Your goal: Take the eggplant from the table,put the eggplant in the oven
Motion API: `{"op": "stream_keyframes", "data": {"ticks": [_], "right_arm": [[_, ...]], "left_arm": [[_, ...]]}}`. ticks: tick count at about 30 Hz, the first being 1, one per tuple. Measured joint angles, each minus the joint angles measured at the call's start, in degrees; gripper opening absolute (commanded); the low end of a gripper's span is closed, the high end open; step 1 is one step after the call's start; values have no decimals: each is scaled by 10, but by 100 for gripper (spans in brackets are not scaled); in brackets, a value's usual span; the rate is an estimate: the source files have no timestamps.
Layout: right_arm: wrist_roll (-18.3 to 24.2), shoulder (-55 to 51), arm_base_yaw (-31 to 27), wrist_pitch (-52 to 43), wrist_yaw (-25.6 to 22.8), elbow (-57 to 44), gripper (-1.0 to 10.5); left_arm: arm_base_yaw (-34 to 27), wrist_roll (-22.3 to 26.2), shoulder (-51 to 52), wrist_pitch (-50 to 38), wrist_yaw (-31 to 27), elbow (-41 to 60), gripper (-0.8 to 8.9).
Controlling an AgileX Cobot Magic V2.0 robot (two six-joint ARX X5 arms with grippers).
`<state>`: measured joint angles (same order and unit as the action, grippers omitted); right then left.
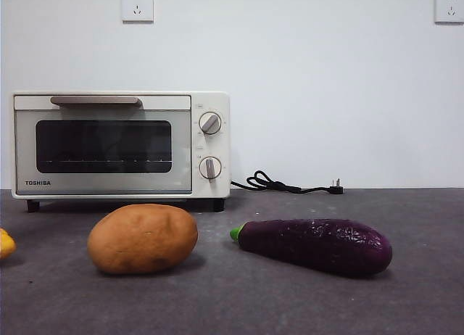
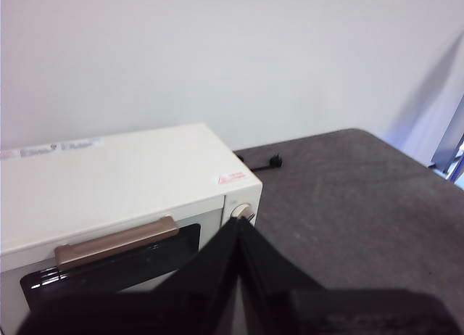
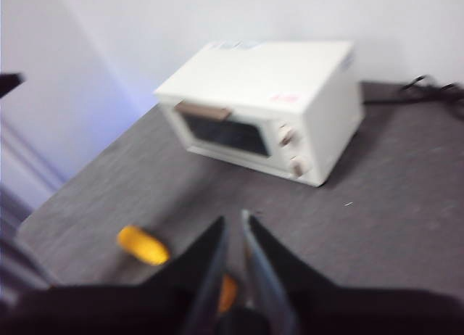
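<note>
The dark-purple eggplant (image 1: 315, 246) lies on its side on the grey table (image 1: 239, 306) at the front right, green stem tip pointing left. It also shows at the bottom of the right wrist view. The cream-white oven (image 1: 120, 144) stands at the back left, its glass door closed. Neither gripper appears in the front view. My left gripper (image 2: 239, 230) hovers high over the table, in front of the oven (image 2: 123, 186), jaws shut on nothing. High over the table, my right gripper (image 3: 233, 222) faces the oven (image 3: 268, 103), jaws together and empty; that view is blurred.
A tan potato (image 1: 143, 238) sits left of the eggplant, in front of the oven. A yellow object (image 1: 6, 243) pokes in at the left edge and also shows as a yellow object (image 3: 143, 246) in the right wrist view. The black power cord (image 1: 286, 184) lies behind, right of the oven.
</note>
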<state>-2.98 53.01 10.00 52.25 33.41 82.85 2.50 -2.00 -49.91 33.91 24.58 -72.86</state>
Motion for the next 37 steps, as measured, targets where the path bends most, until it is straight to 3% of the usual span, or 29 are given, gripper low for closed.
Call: {"op": "stream_keyframes", "data": {"ticks": [3,9,26,37], "right_arm": [[0,10,20,15,12,4,397],[0,16,54,41,14,11,566],[3,34,120,85,22,13,568],[15,34,130,125,22,14,567]], "left_arm": [[0,6,-7,0,0,0,-5],[0,16,-29,0,0,0,-5],[-2,45,-97,-38,-9,0,-5],[-73,55,-210,-90,23,0,-6]]}}
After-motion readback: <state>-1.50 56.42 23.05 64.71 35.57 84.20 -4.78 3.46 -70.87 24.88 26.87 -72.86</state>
